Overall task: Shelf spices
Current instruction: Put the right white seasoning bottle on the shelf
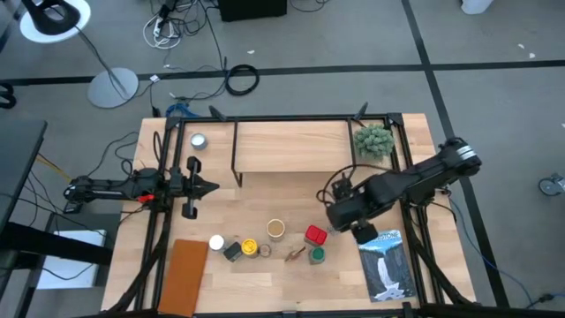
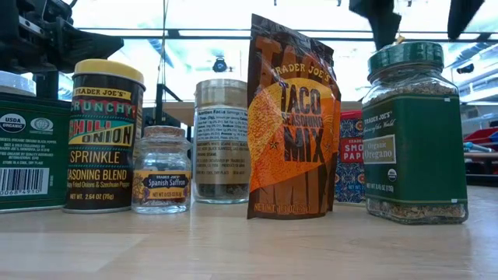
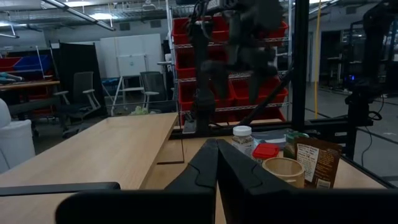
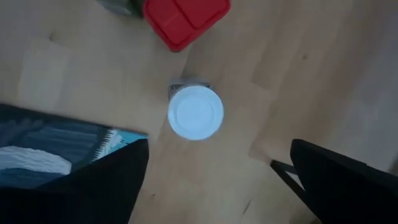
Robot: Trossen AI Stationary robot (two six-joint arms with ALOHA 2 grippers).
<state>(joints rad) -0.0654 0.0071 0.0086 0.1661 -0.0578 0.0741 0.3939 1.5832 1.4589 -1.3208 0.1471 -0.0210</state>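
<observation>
Our right claw [image 4: 211, 168] hangs wide open, directly above a small white-capped spice jar [image 4: 195, 112] standing on the bench [image 4: 298, 68] beside a red-lidded tin [image 4: 185, 22]. We judge it light, rigid, probably smooth glass, best pinched across the cap. Left claw [image 1: 212, 186] waits pressed shut near the light wooden shelf [image 1: 291, 146].

Taco seasoning packet [image 2: 292, 117]: brown, orange disc, dark lettering.
Oregano jar [image 2: 415, 132]: green lid, green label.
Chili onion jar [image 2: 105, 136]: yellow lid, black label, striped red-green-yellow lettering.
Saffron jar [image 2: 161, 169]: clear, orange-black label.
Paprika tin [image 1: 316, 235]: red top.
White-capped jar [image 4: 195, 112].
Book [image 1: 387, 265]: blue-white.
Shelf [image 1: 291, 147]: light wood, black legs.
Board [image 1: 184, 276]: brown.
</observation>
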